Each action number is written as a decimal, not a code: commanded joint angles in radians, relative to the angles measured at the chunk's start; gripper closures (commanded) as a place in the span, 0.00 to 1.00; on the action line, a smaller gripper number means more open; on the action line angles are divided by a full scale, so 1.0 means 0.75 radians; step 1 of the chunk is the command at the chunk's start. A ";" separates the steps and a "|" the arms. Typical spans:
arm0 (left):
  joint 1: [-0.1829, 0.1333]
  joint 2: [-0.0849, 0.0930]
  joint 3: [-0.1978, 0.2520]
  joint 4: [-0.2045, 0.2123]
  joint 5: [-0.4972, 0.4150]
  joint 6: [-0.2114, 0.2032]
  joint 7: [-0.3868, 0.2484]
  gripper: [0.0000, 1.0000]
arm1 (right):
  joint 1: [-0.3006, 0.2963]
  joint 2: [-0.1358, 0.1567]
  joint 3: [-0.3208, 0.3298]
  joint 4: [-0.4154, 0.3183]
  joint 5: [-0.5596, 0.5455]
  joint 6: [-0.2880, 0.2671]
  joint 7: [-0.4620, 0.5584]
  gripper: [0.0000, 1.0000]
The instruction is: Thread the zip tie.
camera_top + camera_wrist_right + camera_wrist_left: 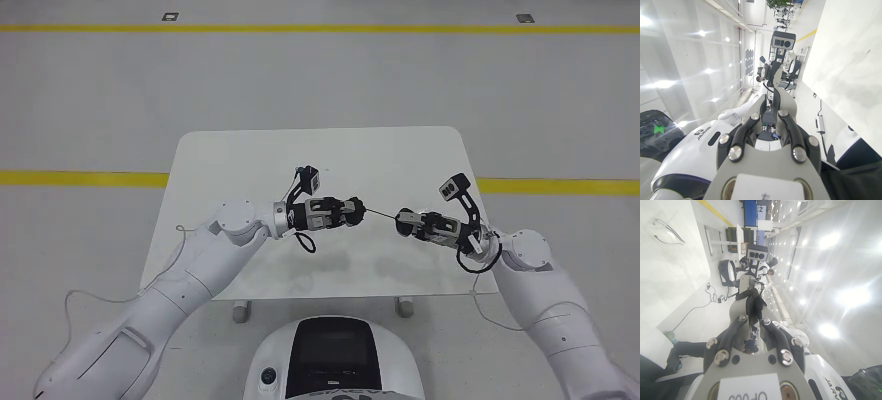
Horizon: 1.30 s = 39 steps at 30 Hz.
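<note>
Left hand [358, 212] and right hand [403, 221] sit tip to tip above the counter [250, 170], near each other. Zip tie [380, 215] bridges the gap, long axis running hand to hand, clear of the counter. Left hand looks clenched on one end, right hand still closing. Which end bears the head: too small to tell. No legible writing on the tie.

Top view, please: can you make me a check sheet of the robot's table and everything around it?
Surface: white table, rounded corners.
Job's things: zip tie, held in the air between both arms.
Clutter: thin dark strips on the table, too small to name.
End effectors: left end effector and right end effector face each other above the table, left shut on the zip tie, right still closing.
Cables: dark loop at the left wrist, second loop at the right; power brick with cord on the floor.
Surroundings: yellow floor lines.
</note>
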 commanded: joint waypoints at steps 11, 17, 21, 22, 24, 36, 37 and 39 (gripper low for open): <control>0.000 0.000 0.000 0.000 0.000 0.000 0.000 1.00 | 0.004 -0.004 -0.003 0.006 -0.008 0.004 -0.005 0.90; 0.000 0.000 0.000 0.000 0.000 0.000 0.000 1.00 | 0.005 -0.006 -0.003 0.007 -0.010 0.005 -0.005 0.91; 0.000 0.000 0.000 0.000 0.000 0.000 0.000 1.00 | 0.007 -0.007 -0.003 0.008 -0.011 0.006 -0.005 0.91; 0.000 0.000 0.000 0.000 0.000 0.000 0.000 1.00 | 0.007 -0.007 -0.003 0.009 -0.012 0.007 -0.006 0.91; 0.000 0.000 0.000 0.000 0.000 0.000 0.000 1.00 | 0.008 -0.008 -0.003 0.009 -0.013 0.008 -0.007 0.90; 0.000 0.000 0.000 0.000 0.000 0.000 0.000 1.00 | 0.013 -0.011 -0.007 0.010 -0.015 0.012 0.001 0.89; 0.000 0.000 0.000 0.000 0.000 0.000 0.000 1.00 | 0.013 -0.011 -0.008 0.010 -0.016 0.012 0.002 0.90; 0.000 0.000 0.000 0.000 0.000 0.000 0.000 1.00 | 0.014 -0.012 -0.008 0.010 -0.017 0.013 0.003 0.90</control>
